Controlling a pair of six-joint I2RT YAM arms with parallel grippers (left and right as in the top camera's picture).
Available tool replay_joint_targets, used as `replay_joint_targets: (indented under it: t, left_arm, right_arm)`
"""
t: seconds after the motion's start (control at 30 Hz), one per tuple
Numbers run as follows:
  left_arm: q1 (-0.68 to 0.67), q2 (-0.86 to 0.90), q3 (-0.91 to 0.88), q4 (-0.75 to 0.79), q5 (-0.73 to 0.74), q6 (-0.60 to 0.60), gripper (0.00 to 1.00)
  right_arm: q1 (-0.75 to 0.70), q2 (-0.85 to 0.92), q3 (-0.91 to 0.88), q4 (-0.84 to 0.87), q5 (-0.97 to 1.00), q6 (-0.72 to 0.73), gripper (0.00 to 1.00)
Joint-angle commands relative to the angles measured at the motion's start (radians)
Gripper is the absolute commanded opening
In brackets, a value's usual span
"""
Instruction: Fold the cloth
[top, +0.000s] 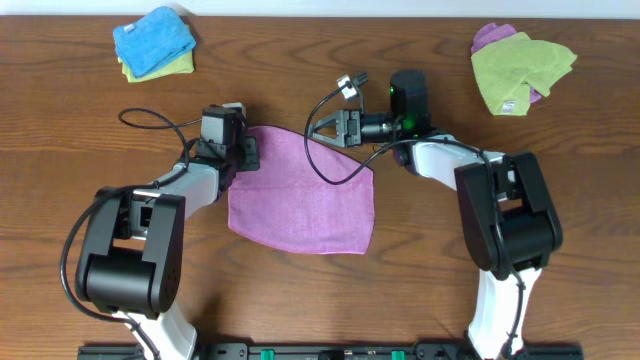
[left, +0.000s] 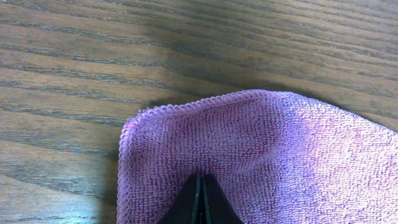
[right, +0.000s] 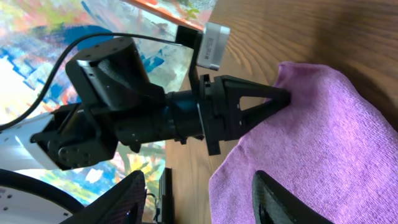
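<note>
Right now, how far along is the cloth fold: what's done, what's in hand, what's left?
Done: nothing is folded yet; the cloth lies spread out with no fold visible. In hand: the left gripper is shut on its far left corner, while the right gripper is open at the far edge. Left: the right gripper's grasp, the fold itself and the release.
</note>
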Motion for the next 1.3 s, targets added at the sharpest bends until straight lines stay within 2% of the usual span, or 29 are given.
replay_joint_targets:
  t: [0.0,0.2,0.3,0.5,0.57,0.7,0.77,0.87,0.93,1.1,1.27]
  left_arm:
    - [0.002,0.019,0.003,-0.007,-0.021,0.014,0.06]
    - [0.002,0.019,0.003,-0.019,-0.019,0.014,0.06]
    - [0.002,0.016,0.003,-0.05,0.028,0.014,0.06]
    - [0.002,0.014,0.003,-0.071,0.105,0.014,0.06]
    - [0.002,0.014,0.006,-0.071,0.127,0.014,0.06]
    - [0.002,0.014,0.016,-0.07,0.146,0.013,0.06]
    - [0.002,0.014,0.019,-0.072,0.145,0.014,0.06]
    - [0.002,0.014,0.019,-0.071,0.145,0.014,0.06]
    - [0.002,0.014,0.019,-0.072,0.146,0.014,0.06]
    - [0.002,0.014,0.021,-0.072,0.162,0.014,0.06]
    - [0.002,-0.002,0.058,-0.131,0.183,0.013,0.06]
  right_arm:
    - [0.006,0.008,0.015,0.001,-0.043,0.006,0.54]
    - [-0.014,0.008,0.014,-0.031,-0.064,-0.013,0.46]
    - [-0.027,0.008,0.014,-0.047,-0.1,-0.014,0.43]
    - [-0.081,0.008,0.014,-0.142,-0.113,-0.064,0.48]
    - [-0.113,0.008,0.014,-0.238,-0.058,-0.114,0.48]
    - [-0.175,0.008,0.014,-0.583,0.205,-0.312,0.53]
    - [-0.182,0.007,0.015,-0.653,0.226,-0.362,0.53]
    - [-0.171,-0.021,0.022,-0.697,0.252,-0.364,0.47]
    - [-0.151,-0.074,0.041,-0.784,0.366,-0.386,0.48]
    - [-0.113,-0.246,0.108,-1.079,0.612,-0.548,0.48]
    - [-0.105,-0.38,0.107,-1.253,0.752,-0.612,0.49]
